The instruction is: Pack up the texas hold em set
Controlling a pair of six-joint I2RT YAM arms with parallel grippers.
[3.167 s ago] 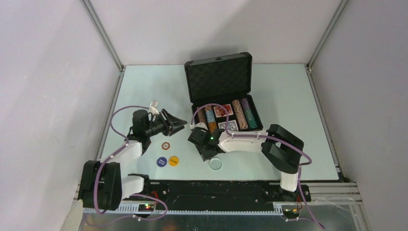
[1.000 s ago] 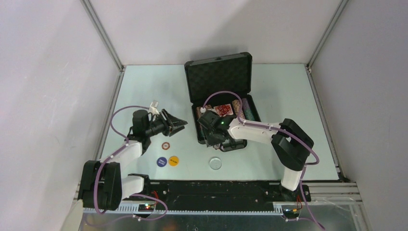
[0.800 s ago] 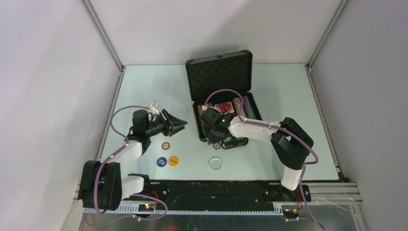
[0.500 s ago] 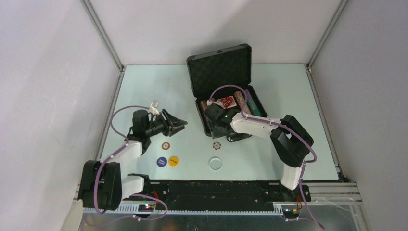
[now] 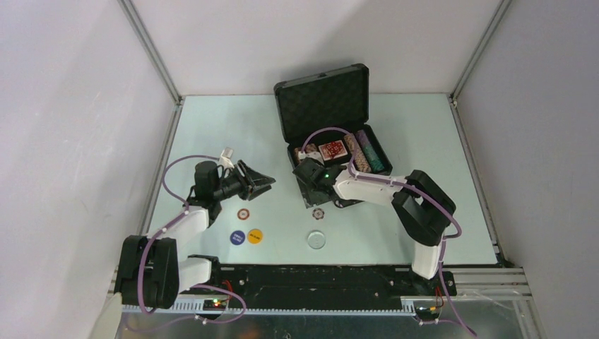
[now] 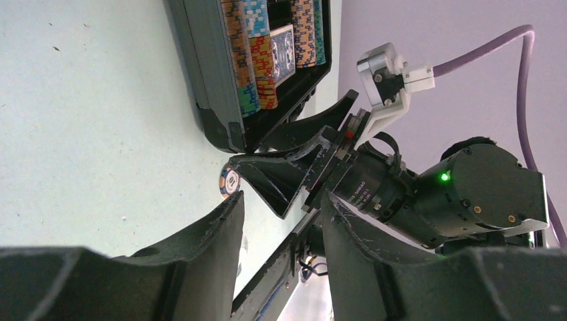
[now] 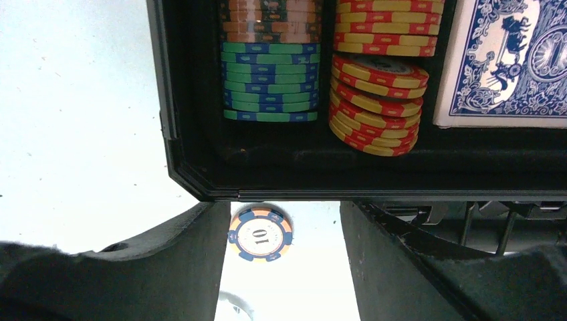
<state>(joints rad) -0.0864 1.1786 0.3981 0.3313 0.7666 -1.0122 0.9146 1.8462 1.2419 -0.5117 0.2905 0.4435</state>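
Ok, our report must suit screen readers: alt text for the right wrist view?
A loose poker chip marked 10 lies on the table, framed by the right gripper's open fingers, just outside the black case, which holds stacked chips and a blue-backed card deck.

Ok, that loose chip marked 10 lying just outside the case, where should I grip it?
Take the chip by its rim, straight down from above. It lies flat on the table, so only the thin edge offers purchase. The case wall stands close beside it, so probably pinch along that wall, not across.
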